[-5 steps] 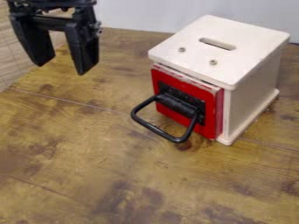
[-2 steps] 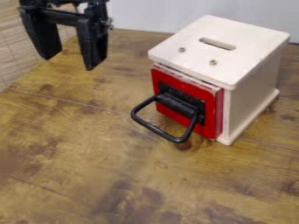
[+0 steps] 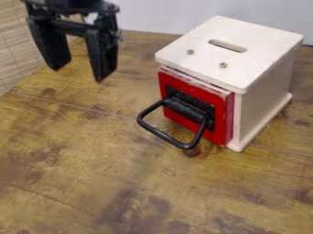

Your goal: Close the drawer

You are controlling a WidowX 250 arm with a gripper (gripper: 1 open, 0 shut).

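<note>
The jaws are standing spread wide, gripping nothing, as the gripper (image 3: 76, 64) is hanging above the wooden table (image 3: 86, 164) at the upper left, well apart from the drawer (image 3: 193, 105). The red drawer is sitting in the front of the white cabinet (image 3: 251, 69), sticking out only slightly, its black loop handle (image 3: 171, 126) drooping forward towards the table. To close it well, the gripper likely needs to come down level with the red front plate and push squarely along the drawer's travel, avoiding the loop so it is not catching a finger. Nothing is lying between gripper and drawer; the cabinet might slide if pushed off-centre.
</note>
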